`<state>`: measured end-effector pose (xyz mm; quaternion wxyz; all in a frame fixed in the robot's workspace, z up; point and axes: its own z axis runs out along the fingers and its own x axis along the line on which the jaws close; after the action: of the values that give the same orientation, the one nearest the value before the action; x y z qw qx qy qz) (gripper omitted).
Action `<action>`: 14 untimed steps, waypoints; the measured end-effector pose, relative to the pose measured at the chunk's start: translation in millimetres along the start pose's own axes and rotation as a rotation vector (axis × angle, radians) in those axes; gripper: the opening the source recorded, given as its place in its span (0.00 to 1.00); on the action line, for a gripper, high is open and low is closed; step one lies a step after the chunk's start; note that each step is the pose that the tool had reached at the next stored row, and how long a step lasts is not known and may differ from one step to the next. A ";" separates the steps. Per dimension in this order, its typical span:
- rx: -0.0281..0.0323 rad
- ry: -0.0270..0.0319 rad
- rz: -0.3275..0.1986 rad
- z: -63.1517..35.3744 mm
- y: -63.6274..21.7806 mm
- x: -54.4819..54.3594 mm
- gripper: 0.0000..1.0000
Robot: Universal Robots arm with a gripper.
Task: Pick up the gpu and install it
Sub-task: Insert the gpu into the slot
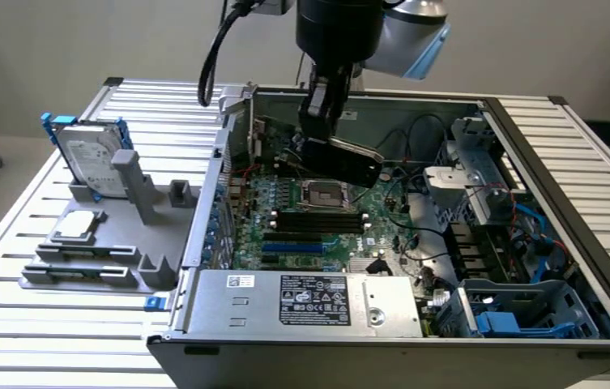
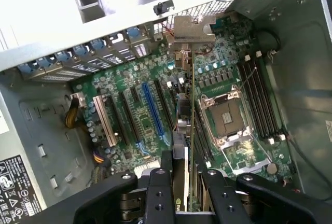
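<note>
My gripper (image 1: 321, 121) hangs inside the open computer case, shut on the gpu (image 1: 346, 160). The gpu is a flat card with a black cover, held tilted above the motherboard (image 1: 305, 231), over the area beside the CPU socket (image 1: 323, 194). In the wrist view the gpu (image 2: 188, 125) is seen edge-on between my fingers (image 2: 158, 182). Its silver end bracket (image 2: 193, 29) points toward the case's rear slot wall. The gpu hovers clear of the board, near the long blue slot (image 2: 150, 112) and the black slots beside it.
Empty black memory slots (image 1: 316, 217) lie beside the socket. A silver power supply (image 1: 305, 301) fills the case's near side, with drive cages and cables (image 1: 521, 312) on the exterior view's right. A hard drive (image 1: 94, 158) stands on a grey fixture (image 1: 110, 243) outside, left.
</note>
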<state>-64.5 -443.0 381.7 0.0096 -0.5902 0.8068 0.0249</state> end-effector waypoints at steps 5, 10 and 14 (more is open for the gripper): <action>-0.0041 0.0027 -0.091 5.4 -0.1 0.3 0.26; -0.0081 0.0053 -0.181 10.7 -0.3 0.5 0.26; -0.0104 0.0067 -0.230 14.0 -0.8 1.6 0.26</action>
<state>-64.5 -444.1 367.6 0.0066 -0.6791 0.7336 0.0258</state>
